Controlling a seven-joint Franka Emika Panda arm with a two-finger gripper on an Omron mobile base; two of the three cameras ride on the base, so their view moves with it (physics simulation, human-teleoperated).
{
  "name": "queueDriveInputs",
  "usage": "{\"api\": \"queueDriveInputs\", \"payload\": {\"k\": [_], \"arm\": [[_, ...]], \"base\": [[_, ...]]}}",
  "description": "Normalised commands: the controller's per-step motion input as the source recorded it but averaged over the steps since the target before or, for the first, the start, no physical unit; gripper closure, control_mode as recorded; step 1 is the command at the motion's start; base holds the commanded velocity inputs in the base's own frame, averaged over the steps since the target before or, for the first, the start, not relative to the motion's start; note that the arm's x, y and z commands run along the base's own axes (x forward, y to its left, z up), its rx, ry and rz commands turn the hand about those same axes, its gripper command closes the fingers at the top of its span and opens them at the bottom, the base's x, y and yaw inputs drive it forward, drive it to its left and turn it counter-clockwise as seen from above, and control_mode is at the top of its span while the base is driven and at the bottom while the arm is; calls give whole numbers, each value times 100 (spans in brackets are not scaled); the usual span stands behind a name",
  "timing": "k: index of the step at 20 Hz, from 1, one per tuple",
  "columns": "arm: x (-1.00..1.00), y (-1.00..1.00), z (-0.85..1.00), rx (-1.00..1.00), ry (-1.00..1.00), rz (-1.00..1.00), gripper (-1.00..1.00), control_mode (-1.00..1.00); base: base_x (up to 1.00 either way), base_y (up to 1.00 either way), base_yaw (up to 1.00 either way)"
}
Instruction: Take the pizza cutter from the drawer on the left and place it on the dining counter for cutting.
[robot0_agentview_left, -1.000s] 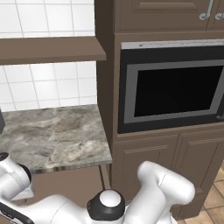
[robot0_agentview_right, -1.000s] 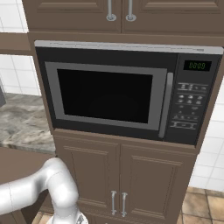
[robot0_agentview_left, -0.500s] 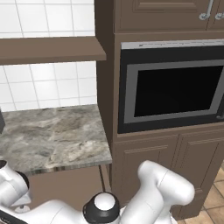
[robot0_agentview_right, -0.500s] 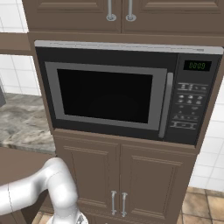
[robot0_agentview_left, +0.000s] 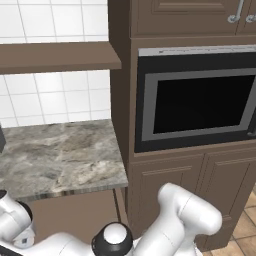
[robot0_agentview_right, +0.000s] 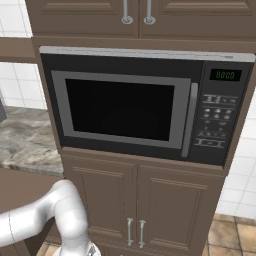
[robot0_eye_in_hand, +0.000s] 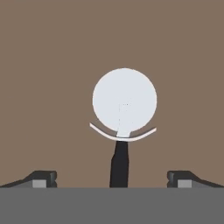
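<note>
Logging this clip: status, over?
Gripper open, fingers either side of the handle. Pizza cutter flat on brown surface, not gripped. Nothing in the way.

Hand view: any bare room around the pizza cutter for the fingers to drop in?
Yes. The pizza cutter lies alone on plain brown drawer floor, bare on every side. The gripper is open, one fingertip on each side of the black handle, well clear of it. The wheel end is the widest part; nothing else crowds it.
</note>
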Motion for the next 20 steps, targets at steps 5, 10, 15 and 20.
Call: {"api": "queueDriveInputs", "payload": {"k": [5,10,15,20], "arm": [[0,0,-33,0,0,0,-100,-100],[-8,-3,-23,0,0,0,-100,-100],[-30,-7,-6,0,0,0,-100,-100],[-12,-13,-5,0,-1,0,-100,-100]], "base": [[0,0,0],[0,0,0],[0,0,0],[0,0,0]]}}
